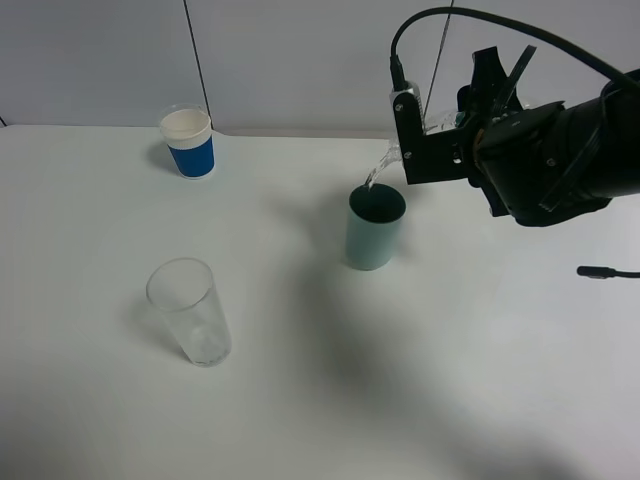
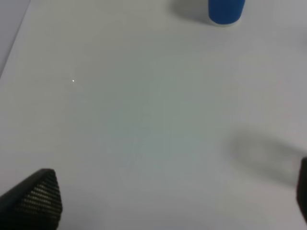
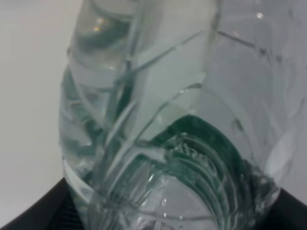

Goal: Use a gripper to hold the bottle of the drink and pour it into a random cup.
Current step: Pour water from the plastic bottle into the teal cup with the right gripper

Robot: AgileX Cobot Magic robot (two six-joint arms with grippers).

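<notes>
Here, the pour is under way. The right gripper (image 1: 436, 140) is clamped tight on the bottle (image 1: 388, 157), which lies tipped almost level above the table (image 1: 300, 400), its open mouth just over the rim of the green cup (image 1: 375, 235). A thin stream of water (image 1: 372, 178) runs from the mouth into the cup. Grasping, lifting and tilting are thus done; what is left, on this reading, is to finish the pour and set the bottle upright. In the right wrist view the clear ribbed body fills the frame, and how much drink is inside cannot be told with confidence. The left gripper (image 2: 168, 201) stands wide open, holding nothing, over bare table. The paper cup (image 1: 188, 142) and the glass tumbler (image 1: 190, 312) stand well apart from the pour, untouched.
</notes>
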